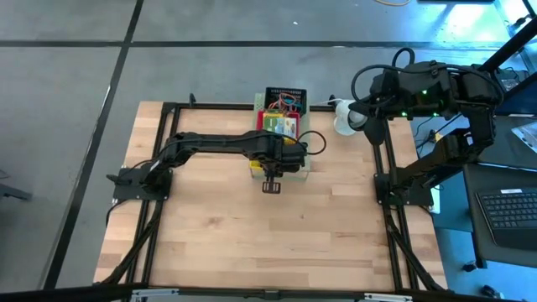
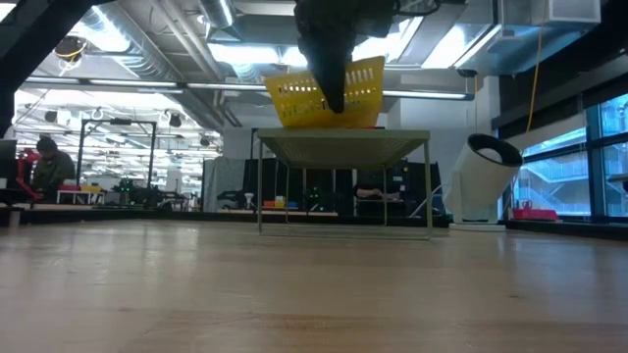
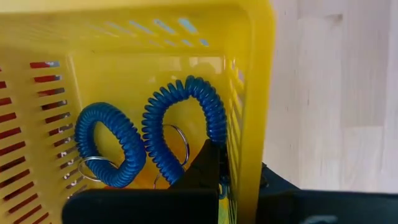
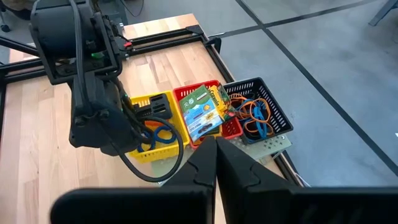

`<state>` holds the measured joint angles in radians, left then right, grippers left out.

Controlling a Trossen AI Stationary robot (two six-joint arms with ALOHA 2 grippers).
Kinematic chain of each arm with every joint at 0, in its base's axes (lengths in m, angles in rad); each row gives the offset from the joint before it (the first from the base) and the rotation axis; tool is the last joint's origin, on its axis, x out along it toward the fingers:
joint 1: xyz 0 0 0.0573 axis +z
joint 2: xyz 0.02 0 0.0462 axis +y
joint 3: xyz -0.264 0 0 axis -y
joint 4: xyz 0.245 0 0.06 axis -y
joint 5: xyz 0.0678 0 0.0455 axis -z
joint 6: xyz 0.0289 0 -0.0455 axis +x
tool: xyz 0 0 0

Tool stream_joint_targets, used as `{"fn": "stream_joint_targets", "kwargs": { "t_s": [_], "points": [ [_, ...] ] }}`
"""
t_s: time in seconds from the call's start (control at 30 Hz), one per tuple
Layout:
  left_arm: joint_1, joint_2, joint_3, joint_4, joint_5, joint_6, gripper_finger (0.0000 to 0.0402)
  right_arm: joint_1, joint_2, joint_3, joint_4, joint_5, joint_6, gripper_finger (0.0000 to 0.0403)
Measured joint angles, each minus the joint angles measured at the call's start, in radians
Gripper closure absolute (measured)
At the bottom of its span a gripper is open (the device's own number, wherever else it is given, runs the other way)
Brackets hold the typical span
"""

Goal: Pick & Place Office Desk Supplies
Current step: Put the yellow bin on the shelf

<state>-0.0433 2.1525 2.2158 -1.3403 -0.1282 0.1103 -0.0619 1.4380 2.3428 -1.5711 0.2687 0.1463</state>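
Two blue coiled loops (image 3: 109, 146) with metal rings lie in the yellow basket (image 3: 255, 93), frame centre. Yellow-and-green card boxes (image 4: 202, 112) rest on the red basket (image 4: 231, 127). Orange and blue loops (image 4: 252, 115) fill the black basket (image 4: 273, 112), right of centre.

A pale wooden tabletop (image 1: 252, 235) made of light planks fills the middle of the high view, edged by a black metal frame (image 1: 382, 151). Most of its surface is bare. At the middle of the far edge sits a large pale green perforated stand (image 2: 343, 147), open beneath, on thin wire legs. Three small baskets rest in a row on it: a yellow basket (image 4: 152, 127), a red basket (image 4: 208, 109) holding card boxes (image 4: 202, 112), and a black basket (image 4: 258, 112) of coloured loops (image 4: 252, 115).
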Motion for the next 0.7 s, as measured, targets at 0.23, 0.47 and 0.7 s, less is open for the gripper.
{"fn": "stream_joint_targets", "kwargs": {
  "t_s": [0.23, 0.47, 0.7],
  "points": [
    [0.0, 0.0, 0.0, 0.002, -0.004, 0.015, 0.0399, 0.0, 0.0, 0.0, 0.0, 0.0, -0.004, 0.0395],
    [0.001, 0.01, -0.001, 0.002, -0.003, 0.018, 0.0398, 0.0, 0.0, 0.0, 0.0, 0.0, -0.005, 0.0395],
    [0.015, 0.009, -0.001, 0.003, -0.003, 0.02, 0.0398, 0.0, 0.0, 0.0, 0.0, -0.036, -0.004, 0.0395]
  ]
}}
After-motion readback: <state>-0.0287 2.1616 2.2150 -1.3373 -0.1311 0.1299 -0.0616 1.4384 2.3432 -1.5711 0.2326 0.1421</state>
